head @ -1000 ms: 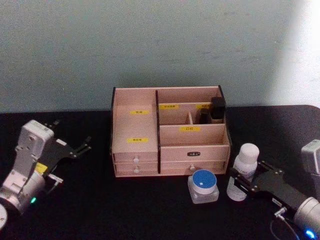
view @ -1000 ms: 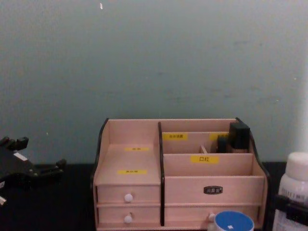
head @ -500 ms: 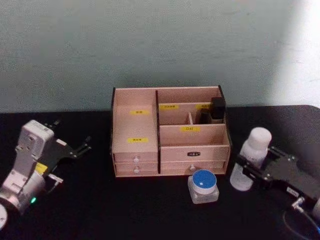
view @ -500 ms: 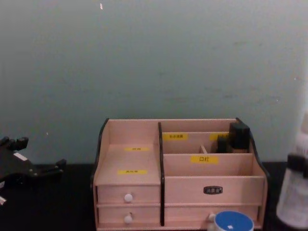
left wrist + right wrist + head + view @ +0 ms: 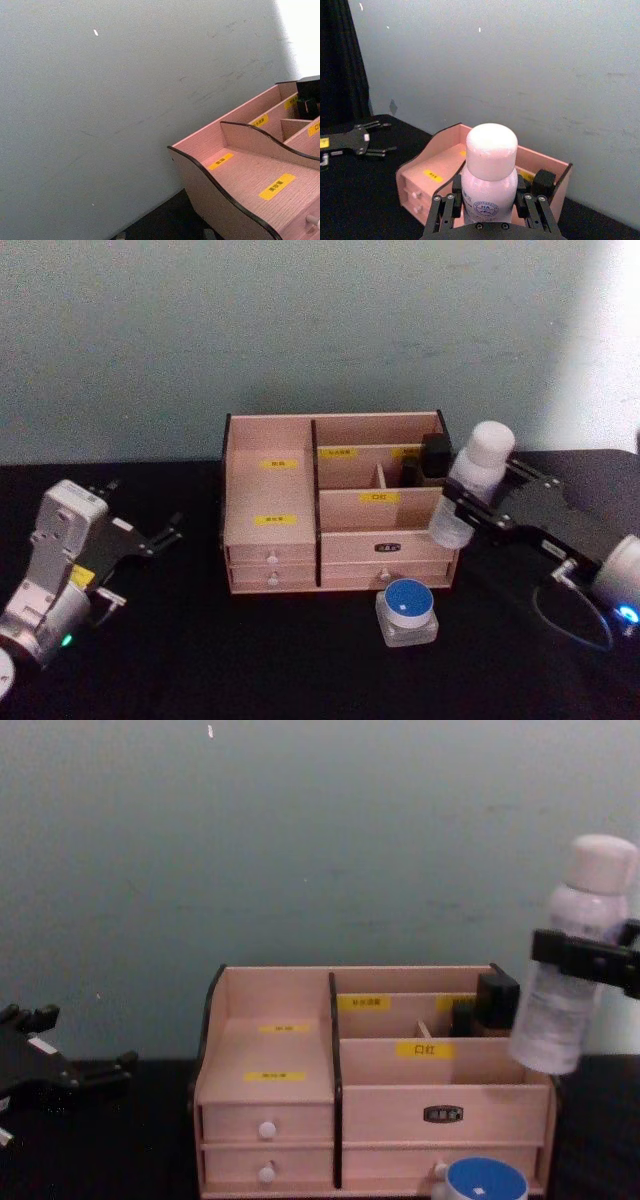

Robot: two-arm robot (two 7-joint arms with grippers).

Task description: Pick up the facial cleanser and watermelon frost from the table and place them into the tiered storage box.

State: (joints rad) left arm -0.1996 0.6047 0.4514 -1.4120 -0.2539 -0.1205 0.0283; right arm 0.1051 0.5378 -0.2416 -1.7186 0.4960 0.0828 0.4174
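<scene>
The left gripper (image 5: 146, 503) rests low over the black table (image 5: 250, 665), with its two fingers spread wide and nothing between them. From the right wrist view it shows far off (image 5: 384, 136), just as wide open. Everything the task concerns lies to this hand's right. The nearest is the wooden box (image 5: 385, 543), whose left wall is near the fingertips but apart from them. In the left wrist view that curved left wall and the stepped shelf with yellow labels (image 5: 240, 165) show close by.

Further right, well apart from the left hand, the blue-lidded jar (image 5: 407, 612) stands upright on the table. It is just in front of the box's lower right drawer and below and to the left of the right hand. In the chest view its lid (image 5: 485, 1182) sits at the foot of the box front (image 5: 380, 1112).

The right gripper (image 5: 470, 503) is up off the table at the box's right end, its fingers closed tight on the white-capped bottle (image 5: 470, 478). They clamp it around the middle of its body. The cap stands above the fingers and the base hangs below them, with the bottle tilted so the cap leans right. In the chest view the bottle (image 5: 552, 1020) hangs from the hand (image 5: 582, 958) with its base level with the box's right top edge. I cannot tell whether the base is over a compartment or just outside the side wall. A dark object (image 5: 434, 458) sits in the back right compartment, just left of the hand.
</scene>
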